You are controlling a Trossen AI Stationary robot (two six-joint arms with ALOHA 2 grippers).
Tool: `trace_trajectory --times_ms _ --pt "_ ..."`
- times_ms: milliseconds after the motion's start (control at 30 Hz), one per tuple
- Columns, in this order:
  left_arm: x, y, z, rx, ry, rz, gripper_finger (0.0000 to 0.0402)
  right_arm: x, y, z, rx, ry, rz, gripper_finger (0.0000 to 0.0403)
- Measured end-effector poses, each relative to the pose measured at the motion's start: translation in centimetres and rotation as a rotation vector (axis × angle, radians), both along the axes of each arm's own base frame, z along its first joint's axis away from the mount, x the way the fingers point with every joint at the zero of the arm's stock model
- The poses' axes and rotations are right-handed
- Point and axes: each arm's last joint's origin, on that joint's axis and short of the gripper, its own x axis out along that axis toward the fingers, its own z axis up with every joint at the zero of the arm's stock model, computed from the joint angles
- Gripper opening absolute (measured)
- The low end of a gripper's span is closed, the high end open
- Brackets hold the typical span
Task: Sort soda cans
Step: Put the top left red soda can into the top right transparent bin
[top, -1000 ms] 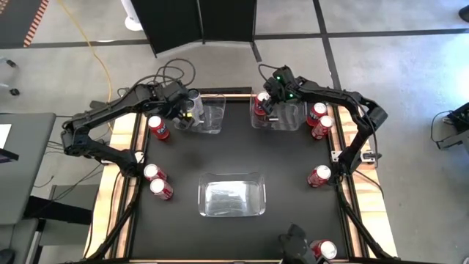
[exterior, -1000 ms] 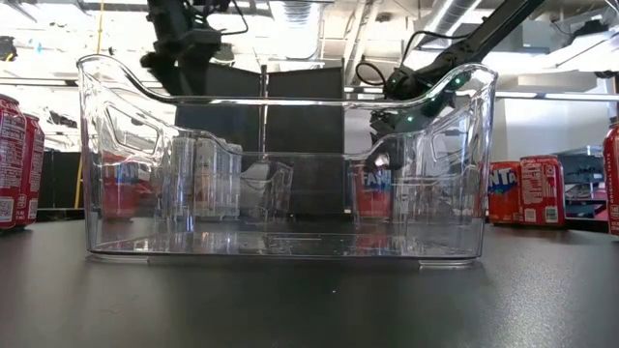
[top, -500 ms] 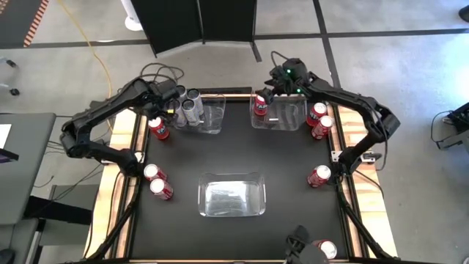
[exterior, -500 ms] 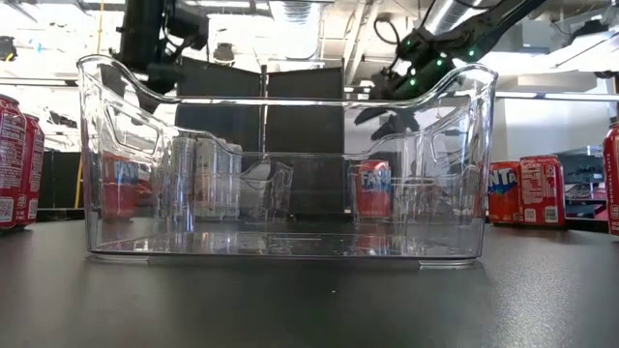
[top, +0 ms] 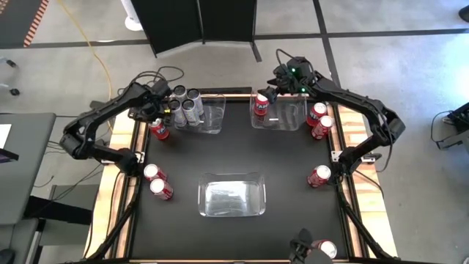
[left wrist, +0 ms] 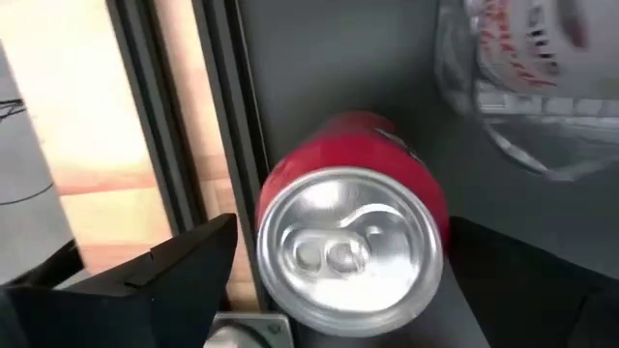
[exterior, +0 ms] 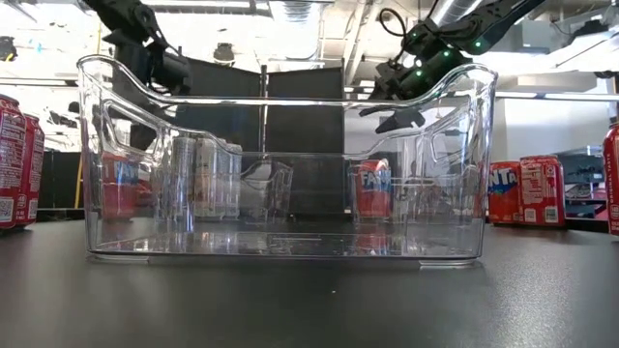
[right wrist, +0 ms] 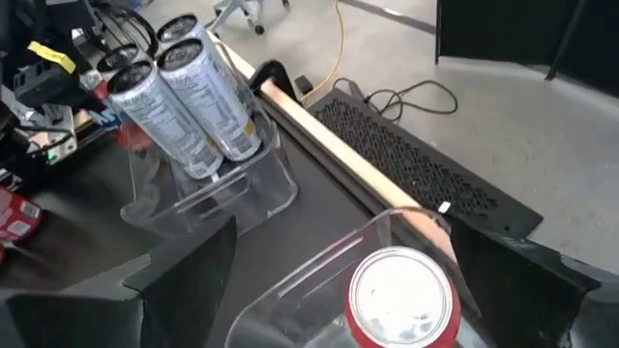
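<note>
My left gripper [top: 156, 119] points down, open, over a red soda can [top: 159, 130] that stands upright on the black table by its left edge. In the left wrist view the fingers stand on either side of this can [left wrist: 350, 246] without touching it. Four silver soda cans [top: 185, 103] stand in the far left clear bin [top: 211, 123]. My right gripper [top: 275, 89] hangs open above the far right clear bin [top: 287, 119], where one red can [right wrist: 401, 300] stands upright.
An empty clear bin [top: 231, 195] sits at the table's near middle. Two red cans [top: 157, 181] stand at the left edge. Others stand at the right: two [top: 319, 119] beside the far right bin, one [top: 319, 176] farther toward me, one [top: 325, 249] near the front.
My left gripper has left the far left bin, swung toward the table's left edge and sunk over the red can there. My right gripper has risen from the far right bin, and the red can stays standing in that bin.
</note>
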Motion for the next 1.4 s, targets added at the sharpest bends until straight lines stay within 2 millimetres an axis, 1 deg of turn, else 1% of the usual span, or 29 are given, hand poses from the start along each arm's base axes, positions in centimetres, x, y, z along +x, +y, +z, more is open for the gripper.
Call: trace_trajectory --times_ms 200,300,467,633,733,867,1067,1200,1400 --pt "-0.2 0.0 -1.4 -0.010 0.005 -0.038 0.0360 0.1 0.2 -0.1 0.012 0.012 0.008 0.0398" --pt "-0.2 0.1 -1.4 -0.001 0.009 -0.033 0.0347 0.1 0.3 -0.2 0.015 0.015 0.007 0.0397" --pt "-0.2 0.0 -1.4 -0.006 0.013 -0.052 0.0303 0.0 0.4 -0.4 0.036 0.034 0.008 0.0382" --pt "0.4 -0.8 -1.3 -0.041 0.016 -0.160 0.0299 0.0 0.6 -0.6 0.089 0.023 0.048 0.0369" --pt "0.8 -1.8 -1.1 -0.066 0.021 -0.217 0.0299 0.1 0.8 -0.6 0.136 -0.001 0.067 0.0369" --pt "1.3 -3.9 -0.4 -0.084 0.030 -0.286 0.0301 0.3 1.1 -0.6 0.179 -0.013 0.078 0.0370" --pt "2.3 -6.9 0.9 -0.046 -0.053 -0.357 0.0301 0.4 2.7 0.1 0.209 -0.012 0.097 0.0370" --pt "3.2 -8.4 1.2 -0.025 -0.112 -0.410 0.0301 0.3 4.2 1.4 0.184 -0.024 0.085 0.0370" --pt "4.9 -10.0 1.3 -0.011 -0.196 -0.500 0.0301 -0.3 6.6 3.2 0.147 -0.022 0.066 0.0369"
